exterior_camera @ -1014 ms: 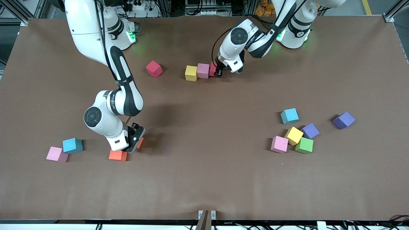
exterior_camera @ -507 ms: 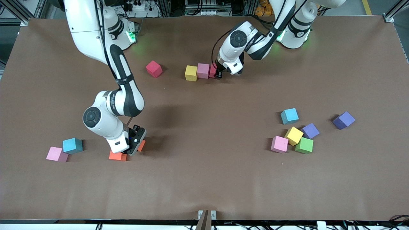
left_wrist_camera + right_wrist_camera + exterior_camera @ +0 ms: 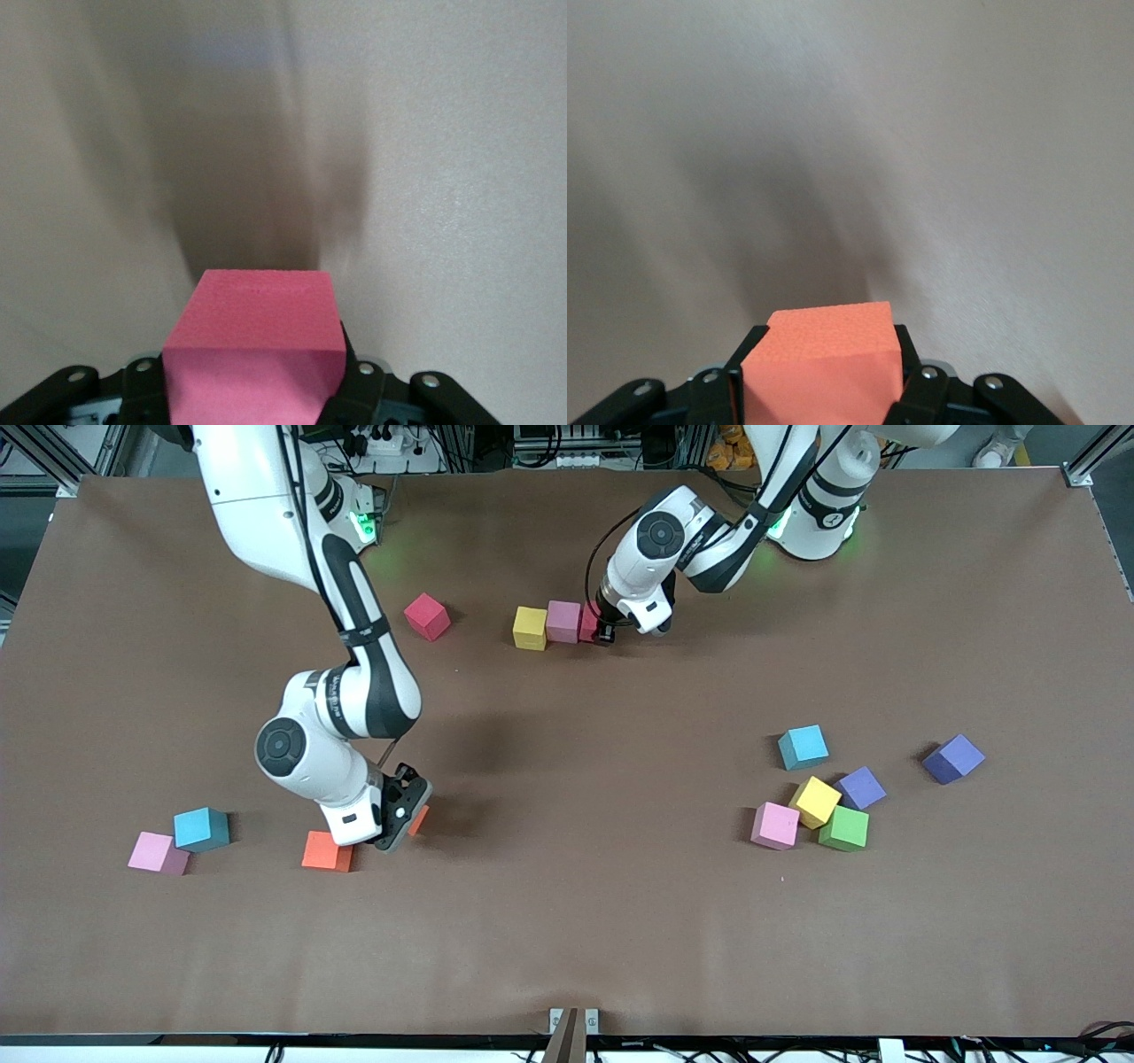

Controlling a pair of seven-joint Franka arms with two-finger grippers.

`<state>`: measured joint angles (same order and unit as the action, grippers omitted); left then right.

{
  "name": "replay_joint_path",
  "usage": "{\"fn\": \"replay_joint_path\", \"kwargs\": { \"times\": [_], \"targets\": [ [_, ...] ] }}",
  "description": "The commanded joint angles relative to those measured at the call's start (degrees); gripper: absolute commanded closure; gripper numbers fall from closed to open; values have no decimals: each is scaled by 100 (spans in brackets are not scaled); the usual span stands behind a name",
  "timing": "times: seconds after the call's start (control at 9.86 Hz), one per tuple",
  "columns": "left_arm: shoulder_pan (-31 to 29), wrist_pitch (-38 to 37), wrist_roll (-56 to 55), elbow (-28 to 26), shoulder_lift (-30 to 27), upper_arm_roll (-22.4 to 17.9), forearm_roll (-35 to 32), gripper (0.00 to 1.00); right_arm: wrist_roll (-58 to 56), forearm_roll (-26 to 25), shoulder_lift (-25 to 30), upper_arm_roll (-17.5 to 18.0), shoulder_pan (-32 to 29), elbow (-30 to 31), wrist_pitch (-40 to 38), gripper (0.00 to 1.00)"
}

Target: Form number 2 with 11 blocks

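Two blocks are in hand at this moment, one per arm. We find the right gripper (image 3: 403, 815) clamped on an orange block (image 3: 824, 363), carried just clear of the table beside a second orange block (image 3: 326, 850) that lies loose near the front camera, toward the right arm's end. We judge the held cube is lifted so it can travel to the build without dragging across the surface.

The left gripper (image 3: 605, 627) is low at the table, its fingers closed around a deep pink block (image 3: 254, 350). In the front view this cube sits at the end of a short row, touching a pink block (image 3: 563, 621) which touches a yellow block (image 3: 530, 628). We take this row for the top line of the number 2, three cubes wide; holding the end cube low against its neighbour suggests it is being seated edge to edge. Whether it rests on the table we cannot tell.

The remaining stock is scattered:
- a red block (image 3: 427, 616) near the row, toward the right arm's end;
- a light blue block (image 3: 201, 828) and a pink one (image 3: 158, 853) together at that same end;
- toward the left arm's end, a light blue block (image 3: 803, 747), a yellow block (image 3: 815, 802), a pink block (image 3: 775, 825) and a green block (image 3: 844, 828) clustered, with two purple cubes (image 3: 861, 787) close by.

By our judgement the digit is barely begun.
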<state>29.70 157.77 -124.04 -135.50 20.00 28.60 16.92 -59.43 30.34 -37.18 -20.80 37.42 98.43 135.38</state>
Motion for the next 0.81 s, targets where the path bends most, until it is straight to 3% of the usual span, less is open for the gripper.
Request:
{"fn": "replay_joint_path", "kwargs": {
  "times": [0.0, 0.71],
  "targets": [
    [80, 52, -24, 111, 100, -126, 39, 100, 500, 86, 211, -21, 203, 71, -178, 86],
    [194, 52, -15, 225, 241, -214, 39, 100, 3083, 59, 509, -153, 959, 307, -504, 86]
  ]
}}
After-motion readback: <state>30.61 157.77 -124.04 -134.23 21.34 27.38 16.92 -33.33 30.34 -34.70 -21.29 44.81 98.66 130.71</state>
